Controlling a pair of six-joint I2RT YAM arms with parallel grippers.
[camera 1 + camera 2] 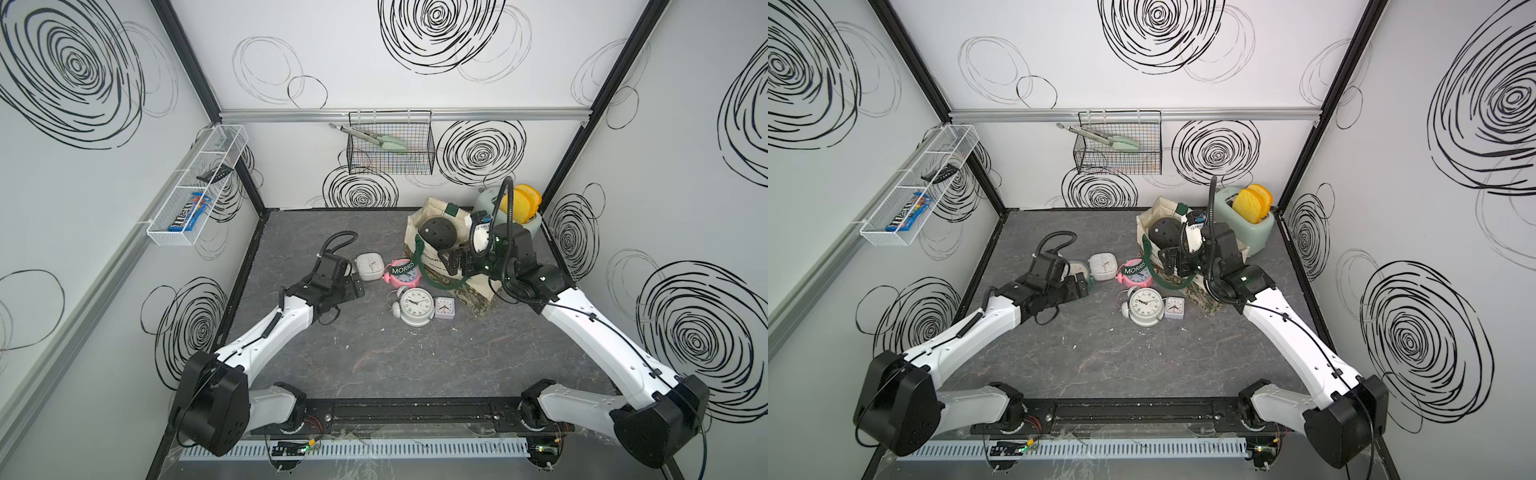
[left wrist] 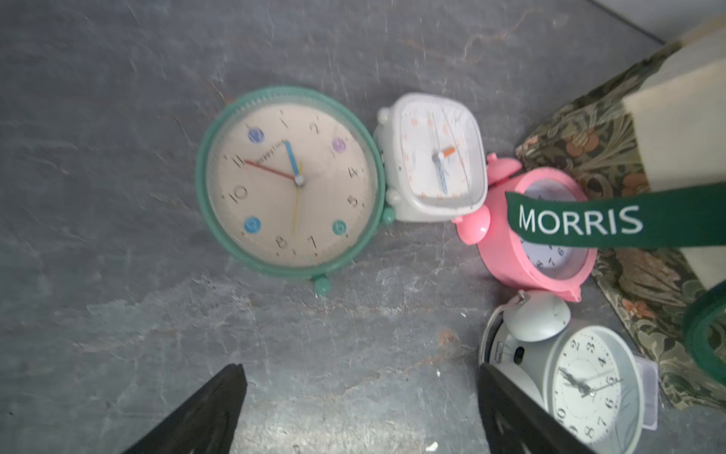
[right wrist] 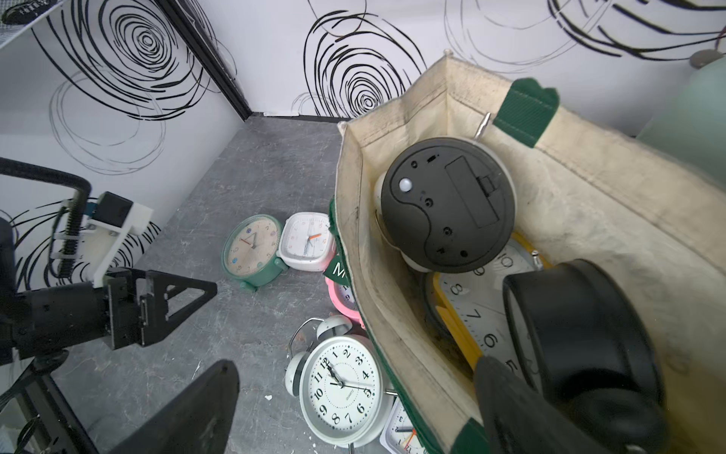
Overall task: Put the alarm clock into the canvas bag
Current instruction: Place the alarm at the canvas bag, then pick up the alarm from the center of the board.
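Three alarm clocks (image 3: 448,204) sit inside the canvas bag (image 3: 589,204), one dark and back up, one yellow, one black. The bag stands open at the far right of the table (image 1: 332,353). My right pincer (image 3: 355,365) hangs spread over the bag's rim, gripping nothing. My left pincer (image 2: 359,369), also spread, hovers near a green clock (image 2: 288,182).
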